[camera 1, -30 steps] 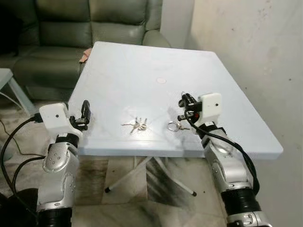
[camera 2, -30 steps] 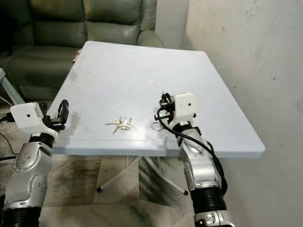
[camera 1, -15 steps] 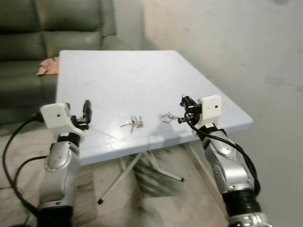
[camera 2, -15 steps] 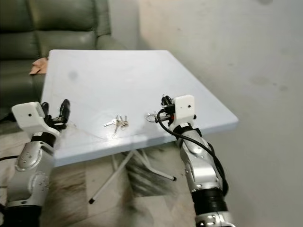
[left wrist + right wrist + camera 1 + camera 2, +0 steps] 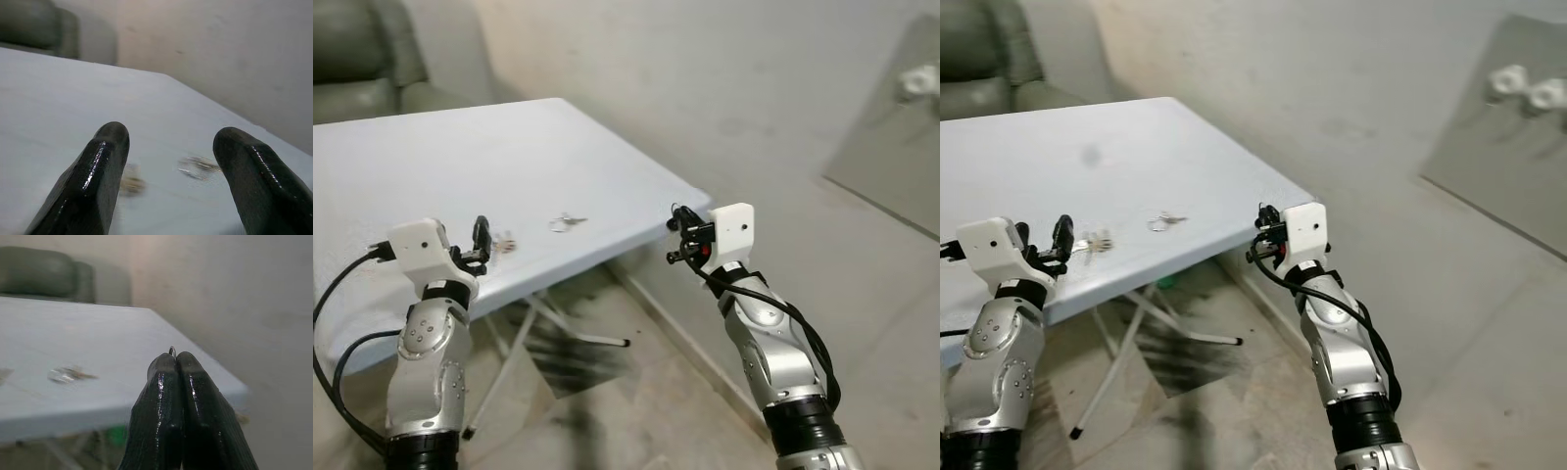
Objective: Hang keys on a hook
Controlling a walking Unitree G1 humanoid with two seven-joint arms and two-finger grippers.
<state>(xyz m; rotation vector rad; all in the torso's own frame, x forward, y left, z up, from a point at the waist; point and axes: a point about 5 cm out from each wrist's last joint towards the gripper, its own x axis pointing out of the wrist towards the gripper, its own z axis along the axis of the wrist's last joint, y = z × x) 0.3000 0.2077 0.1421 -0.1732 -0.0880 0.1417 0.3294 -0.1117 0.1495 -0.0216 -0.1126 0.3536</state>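
Two sets of keys lie on the white table (image 5: 431, 166): a small bunch (image 5: 502, 243) and a ring with a key (image 5: 566, 222). My left gripper (image 5: 481, 242) stands open at the table's near edge, right by the bunch; its wrist view has the bunch (image 5: 131, 181) and the ring with a key (image 5: 198, 166) blurred beyond the fingers (image 5: 100, 171). My right gripper (image 5: 678, 235) is held in the air just off the table's corner, shut, with the tip of a small metal ring (image 5: 172, 350) poking out between the pads. White hooks (image 5: 1526, 88) sit on a grey wall panel (image 5: 1489, 166) at the upper right.
A bare wall runs behind and to the right of the table. The table's folding legs (image 5: 533, 333) stand on a marbled floor. A green sofa (image 5: 357, 49) shows at the far left. Bare wall lies between the table's corner and the wall panel.
The camera has swung to the right, bringing the wall and the hook panel into view. My right gripper, earlier over the table by the ring with a key, now hangs past the table's corner.
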